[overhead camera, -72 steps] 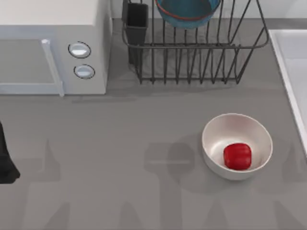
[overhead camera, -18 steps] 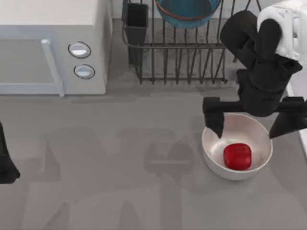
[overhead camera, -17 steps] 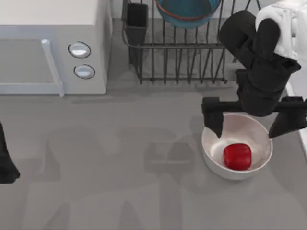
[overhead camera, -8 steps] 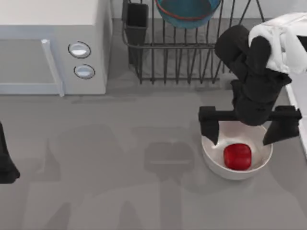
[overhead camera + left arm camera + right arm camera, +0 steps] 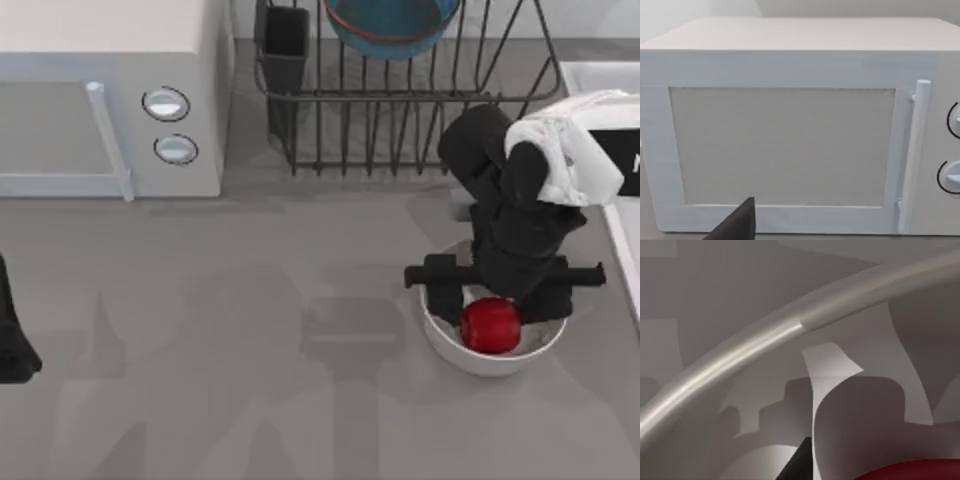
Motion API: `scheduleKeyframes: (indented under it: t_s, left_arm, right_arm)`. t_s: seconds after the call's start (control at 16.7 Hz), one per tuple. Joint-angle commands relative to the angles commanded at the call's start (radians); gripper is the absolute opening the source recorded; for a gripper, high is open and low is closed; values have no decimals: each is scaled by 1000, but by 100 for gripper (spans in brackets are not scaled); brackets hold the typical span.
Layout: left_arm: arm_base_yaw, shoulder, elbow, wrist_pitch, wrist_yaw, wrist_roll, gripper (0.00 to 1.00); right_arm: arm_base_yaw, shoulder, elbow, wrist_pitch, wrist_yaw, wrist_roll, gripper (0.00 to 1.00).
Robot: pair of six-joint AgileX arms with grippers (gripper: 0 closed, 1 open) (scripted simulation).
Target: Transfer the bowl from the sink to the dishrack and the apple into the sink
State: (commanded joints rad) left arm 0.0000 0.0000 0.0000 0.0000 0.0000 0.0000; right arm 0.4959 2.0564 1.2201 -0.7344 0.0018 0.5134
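The red apple (image 5: 490,325) lies inside a plain white bowl (image 5: 485,362) on the counter at the front right. My right gripper (image 5: 498,300) has dropped into that bowl and has closed, one finger on each side of the apple and touching it. In the right wrist view the white bowl's rim (image 5: 740,355) curves across and the apple (image 5: 920,471) peeks in at the edge. The teal bowl (image 5: 390,25) with its red-orange band rests in the dark wire dishrack (image 5: 400,100) at the back. The sink (image 5: 578,72) lies at the far right, partly hidden by my right arm.
A white microwave (image 5: 100,100) stands at the back left and faces the left wrist camera as the microwave (image 5: 790,140). The black utensil cup (image 5: 285,45) sits at the rack's left corner. My left gripper (image 5: 10,340) is parked at the left edge.
My right gripper has come down and forward from above the white bowl's rim into the bowl. Its fingers now straddle the apple. The apple has shifted slightly to the left; the teal bowl and left arm have not moved.
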Motion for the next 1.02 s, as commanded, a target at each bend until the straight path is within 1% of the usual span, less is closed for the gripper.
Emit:
scheduleKeyframes:
  t_s: [0.18,0.96,1.02]
  left_arm:
    - [0,0,0,0,0,0,100]
    - [0,0,0,0,0,0,100]
    - [0,0,0,0,0,0,100]
  right_arm:
    - [0,0,0,0,0,0,100]
    - [0,0,0,0,0,0,2]
    - [0,0,0,0,0,0,0]
